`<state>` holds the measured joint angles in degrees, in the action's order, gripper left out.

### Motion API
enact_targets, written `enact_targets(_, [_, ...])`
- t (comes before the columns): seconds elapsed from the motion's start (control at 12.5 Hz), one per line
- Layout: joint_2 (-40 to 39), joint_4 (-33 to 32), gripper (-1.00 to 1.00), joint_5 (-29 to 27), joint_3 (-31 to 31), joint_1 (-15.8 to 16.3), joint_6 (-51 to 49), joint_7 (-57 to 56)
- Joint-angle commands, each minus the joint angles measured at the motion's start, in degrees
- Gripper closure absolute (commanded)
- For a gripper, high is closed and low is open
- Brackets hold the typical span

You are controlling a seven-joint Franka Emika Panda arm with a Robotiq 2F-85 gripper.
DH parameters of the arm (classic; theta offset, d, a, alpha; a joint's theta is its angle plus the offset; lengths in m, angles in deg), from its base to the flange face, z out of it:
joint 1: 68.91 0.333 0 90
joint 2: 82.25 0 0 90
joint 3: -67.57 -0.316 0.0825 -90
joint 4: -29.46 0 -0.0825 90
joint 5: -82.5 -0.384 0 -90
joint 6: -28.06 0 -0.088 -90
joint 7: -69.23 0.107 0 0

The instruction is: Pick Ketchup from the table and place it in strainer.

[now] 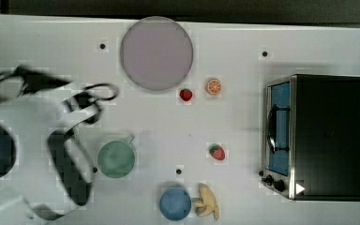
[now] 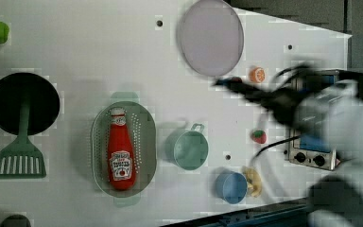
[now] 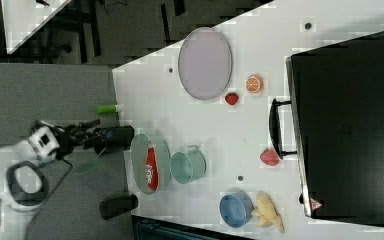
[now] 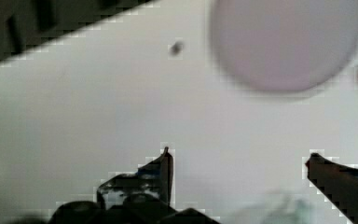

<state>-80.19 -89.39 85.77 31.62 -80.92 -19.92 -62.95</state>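
Jaws: the gripper stands spread nearly to its widest in the wrist view, two dark fingers well apart with bare white surface between them; nothing is held.
Ketchup: the ketchup lies lengthwise on its side inside the strainer, whitish cap end toward the left view's top, white label facing up.
Why it lies so: judged from this, the placing looks done; a slim bottle settles along the long axis of an oval basket, and its walls keep the bottle from rolling.
Strainer: pale green, translucent, oval, with a dotted perforated bottom and smooth rim; it sits just beside the round green cup with a handle.
Bottle: glossy red, smooth, tapering to the cap; probably plastic.
Arm: the gripper looks down near the lilac plate, apart from the strainer, consistent with empty jaws after release.
Others: strawberries, orange slice, blue bowl, banana, toaster oven.
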Motion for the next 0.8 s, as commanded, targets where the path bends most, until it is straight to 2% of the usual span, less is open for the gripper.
enact_targets(0.08, [1.5,3.9,-1.00,-0.2,8.3,-4.7,-11.0,0.0])
enact_targets(0.4, [2.7,12.1,-1.00,-1.3,17.7,-4.7,-25.9,-4.5])
enact_targets(0.8, [2.8,16.2,-1.00,-3.1,22.8,-4.8,-34.1,-4.2])
